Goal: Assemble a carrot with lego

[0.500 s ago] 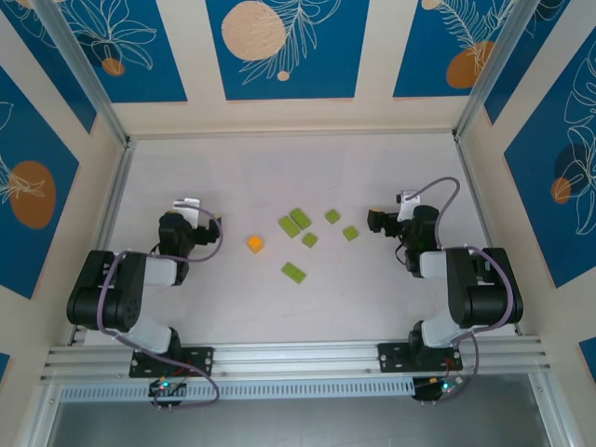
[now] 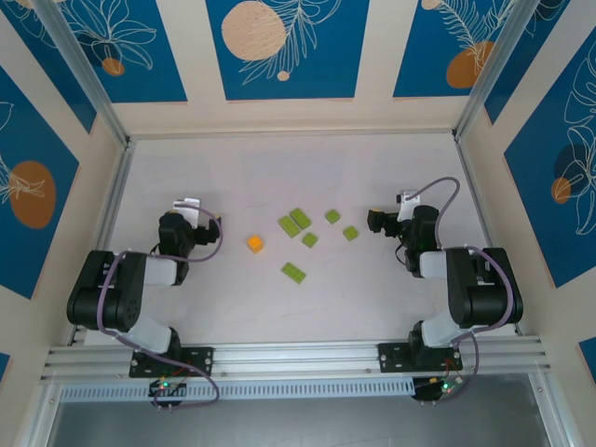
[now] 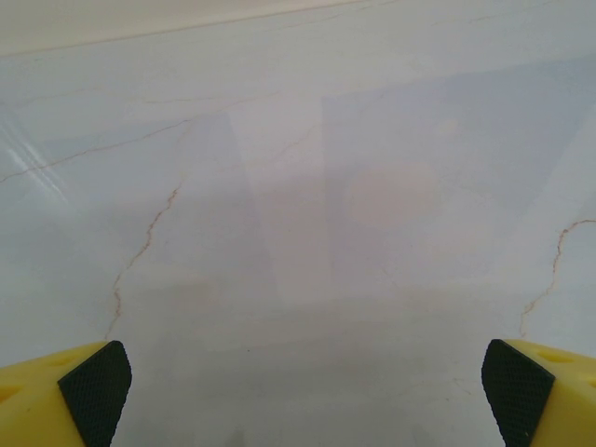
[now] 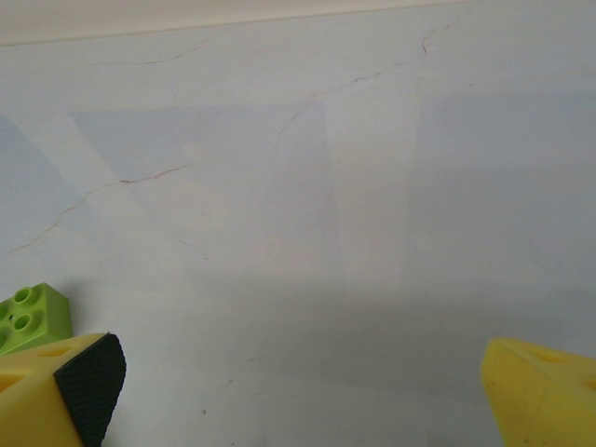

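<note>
1. The left gripper [image 3: 307, 396] is facing the bare white table [image 3: 307, 186], its yellow fingers [image 3: 88, 391] standing wide apart with nothing between them.
2. The right gripper [image 4: 298, 396] is gaping likewise, gripping nothing; a lime-green brick [image 4: 33, 317] is lying just beside one finger.
3. Farther out, between both arms, the lego [image 2: 310, 239] is lying loose mid-table: the orange brick [image 2: 255, 243] is sitting on the left, and six green pieces are lying scattered to its right, two of them side by side.
</note>
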Motion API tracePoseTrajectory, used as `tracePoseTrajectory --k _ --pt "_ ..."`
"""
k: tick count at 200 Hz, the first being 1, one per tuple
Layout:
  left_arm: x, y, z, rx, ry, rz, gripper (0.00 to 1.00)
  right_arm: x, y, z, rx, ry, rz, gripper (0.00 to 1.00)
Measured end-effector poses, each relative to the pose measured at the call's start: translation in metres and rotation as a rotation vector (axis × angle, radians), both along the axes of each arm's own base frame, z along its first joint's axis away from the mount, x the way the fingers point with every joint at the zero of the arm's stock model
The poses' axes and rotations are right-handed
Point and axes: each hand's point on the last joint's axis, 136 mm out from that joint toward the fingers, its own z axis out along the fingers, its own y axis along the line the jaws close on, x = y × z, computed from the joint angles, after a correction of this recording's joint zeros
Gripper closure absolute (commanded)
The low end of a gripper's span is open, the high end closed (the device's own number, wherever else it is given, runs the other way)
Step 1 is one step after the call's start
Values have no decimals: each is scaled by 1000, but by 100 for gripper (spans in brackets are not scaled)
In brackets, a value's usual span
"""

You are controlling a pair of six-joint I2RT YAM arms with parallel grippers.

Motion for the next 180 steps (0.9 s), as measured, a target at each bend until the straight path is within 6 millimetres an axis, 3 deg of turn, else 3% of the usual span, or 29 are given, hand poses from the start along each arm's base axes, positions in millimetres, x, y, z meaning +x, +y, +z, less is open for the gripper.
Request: tracePoseTrajectory --k 62,76,89,103,122,138,156,170,180 --pt "-1 1 -1 -1 24 7 1 0 0 0 0 0 -1 5" --pt "2 7 7 -4 71 51 1 0 -1 -1 0 7 -6 6" --pt "12 13 36 -10 58 97 1 3 -3 0 -2 46 -23 7" --pt "17 16 76 -39 5 125 1 13 -7 15 5 79 -58 8" --pt "9 16 130 -113 -72 145 1 35 -10 62 61 94 -106 4" --pt "0 17 155 -180 -79 175 1 50 -3 106 101 94 -113 1" --pt "-4 15 155 -232 -9 194 1 54 31 142 100 129 -53 1" --pt "-7 10 140 -256 87 190 1 52 81 159 66 175 44 1" --pt "-11 7 127 -270 157 188 1 45 123 160 30 223 134 1"
